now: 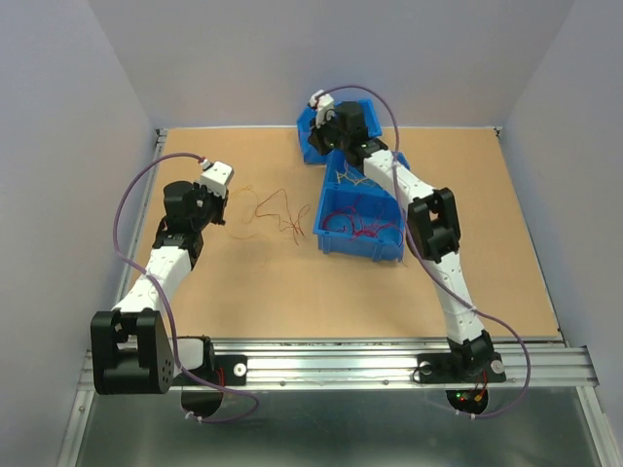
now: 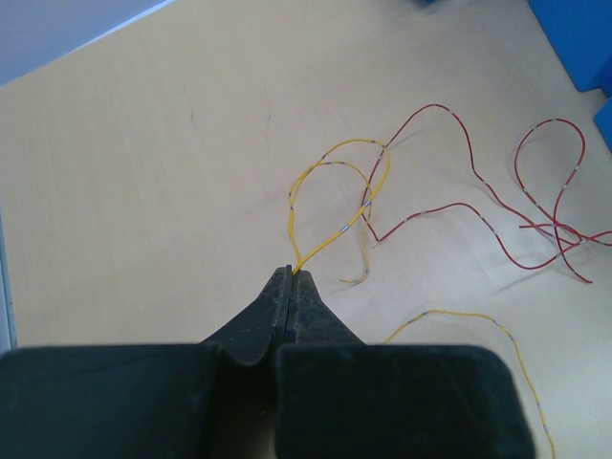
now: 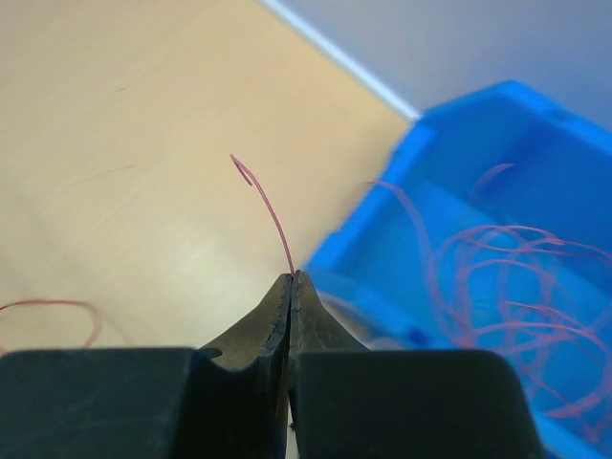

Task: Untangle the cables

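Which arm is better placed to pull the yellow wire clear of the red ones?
Left: the left gripper is shut on the yellow wire, which crosses the red wires. The right gripper pinches a strand by the bin.

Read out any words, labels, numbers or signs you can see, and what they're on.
None can be read in any view.
The bins and table show no labels.
The pale bands on the yellow cable are too small to show any marks.
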